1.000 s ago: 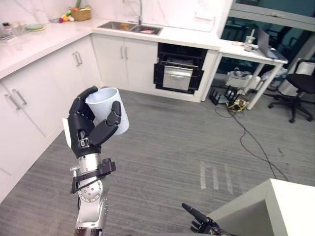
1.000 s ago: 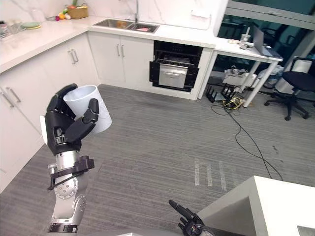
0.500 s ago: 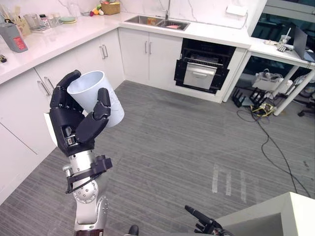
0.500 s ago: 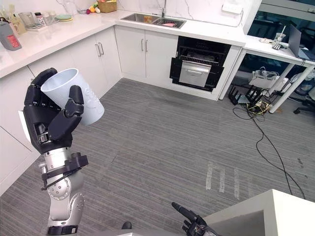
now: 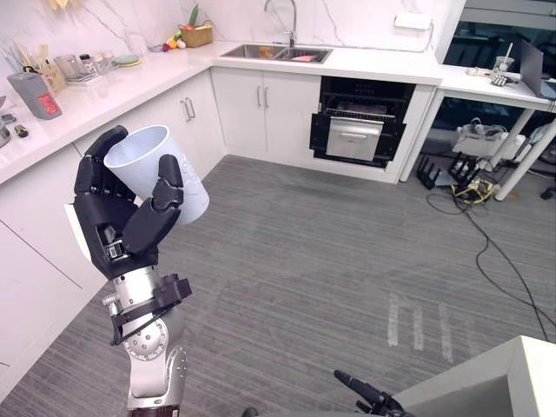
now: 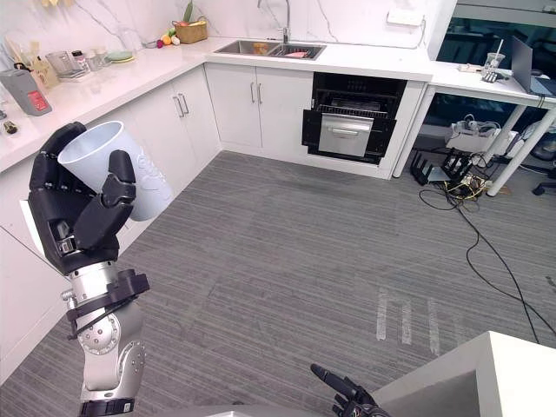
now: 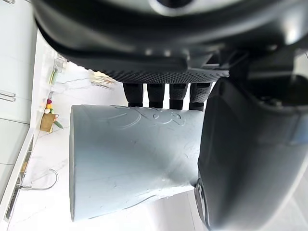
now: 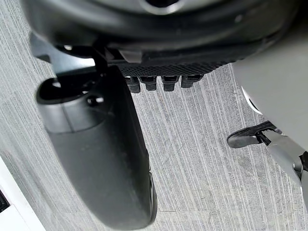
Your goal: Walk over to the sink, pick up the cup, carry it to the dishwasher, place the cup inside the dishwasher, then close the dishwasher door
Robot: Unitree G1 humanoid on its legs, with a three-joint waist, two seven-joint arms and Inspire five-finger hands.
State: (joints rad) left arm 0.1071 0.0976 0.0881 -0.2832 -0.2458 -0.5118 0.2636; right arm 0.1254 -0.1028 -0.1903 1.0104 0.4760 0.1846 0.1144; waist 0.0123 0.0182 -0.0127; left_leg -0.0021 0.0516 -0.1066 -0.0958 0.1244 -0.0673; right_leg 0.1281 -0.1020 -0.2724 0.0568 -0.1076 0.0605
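My left hand (image 5: 117,230) is raised in front of me, shut on a white cup (image 5: 161,169) that tilts with its mouth up and to the left. In the left wrist view the fingers (image 7: 161,91) wrap the cup (image 7: 130,159) and the thumb presses its other side. The sink (image 5: 274,54) lies in the far counter. Right of it the dishwasher (image 5: 358,130) stands open, a dark cavity with a steel panel in it. My right hand (image 5: 365,395) hangs low near the bottom edge, open and holding nothing.
White cabinets (image 5: 182,113) and a counter (image 5: 95,87) with jars, plates and a fruit basket run along the left. A desk (image 5: 499,87) and floor cables (image 5: 486,226) are at the right. A white table corner (image 5: 521,382) sits at lower right. Grey floor (image 5: 330,252) lies between.
The camera has shifted, so the sink and dishwasher now sit further right and nearer. The left hand keeps its hold on the cup and sits a little further left in the view.
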